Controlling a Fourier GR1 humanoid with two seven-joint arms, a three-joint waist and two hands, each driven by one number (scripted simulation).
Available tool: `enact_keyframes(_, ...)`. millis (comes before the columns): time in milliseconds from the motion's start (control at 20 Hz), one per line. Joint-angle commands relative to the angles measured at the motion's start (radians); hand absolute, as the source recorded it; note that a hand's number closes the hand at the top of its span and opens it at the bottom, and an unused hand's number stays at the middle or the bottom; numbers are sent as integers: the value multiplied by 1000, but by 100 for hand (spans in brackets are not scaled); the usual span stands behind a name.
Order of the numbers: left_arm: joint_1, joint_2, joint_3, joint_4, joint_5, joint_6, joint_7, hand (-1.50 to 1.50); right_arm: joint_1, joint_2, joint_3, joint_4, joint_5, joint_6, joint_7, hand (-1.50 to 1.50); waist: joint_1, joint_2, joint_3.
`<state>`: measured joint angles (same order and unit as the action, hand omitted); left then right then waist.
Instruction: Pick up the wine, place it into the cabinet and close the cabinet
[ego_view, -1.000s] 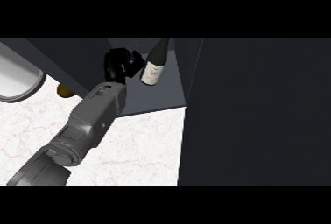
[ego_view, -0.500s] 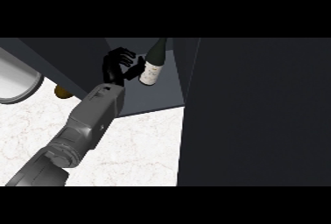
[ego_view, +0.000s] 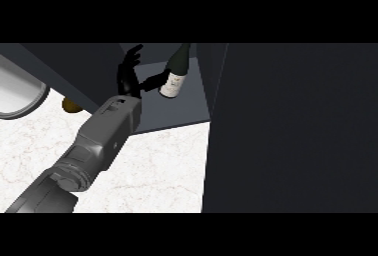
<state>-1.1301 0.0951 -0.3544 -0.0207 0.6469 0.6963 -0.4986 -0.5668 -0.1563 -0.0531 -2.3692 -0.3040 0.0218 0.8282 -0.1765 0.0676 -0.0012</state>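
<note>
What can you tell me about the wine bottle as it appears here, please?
The wine bottle is dark glass with a slim neck and a white label. It stands on its base on the grey floor of the open cabinet, its neck slanting toward the view's upper right. The left hand is open beside it, thumb stretched toward the label; whether they touch cannot be told.

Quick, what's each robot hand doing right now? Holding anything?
Left hand: open, fingers straight, beside the wine bottle, holding nothing.
Right hand: not in view.
</note>
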Motion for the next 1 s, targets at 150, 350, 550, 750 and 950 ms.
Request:
enact_keyframes(150, 27, 71, -22, 17, -27, -47, -51, -150, 3, 2, -3, -27, -18, -6, 9, -150, 19, -1, -3)
enact_keyframes(350, 16, 72, -59, 15, -64, -154, -41, -150, -3, 2, 6, -35, 5, -20, 24, -150, 34, -14, -3)
enact_keyframes(550, 5, 80, -51, -43, -55, -316, -73, -150, -14, -2, -9, -9, 1, -26, 21, -150, 64, -22, -3)
enact_keyframes(750, 5, 74, 16, -137, 9, -495, -152, -150, -23, -15, -18, -32, 22, -51, 49, -150, 99, -44, -4)
enact_keyframes(950, 28, 55, 68, -175, 49, -590, -238, -150, 7, -25, -35, -10, 18, -39, 36, -150, 131, -51, -1)
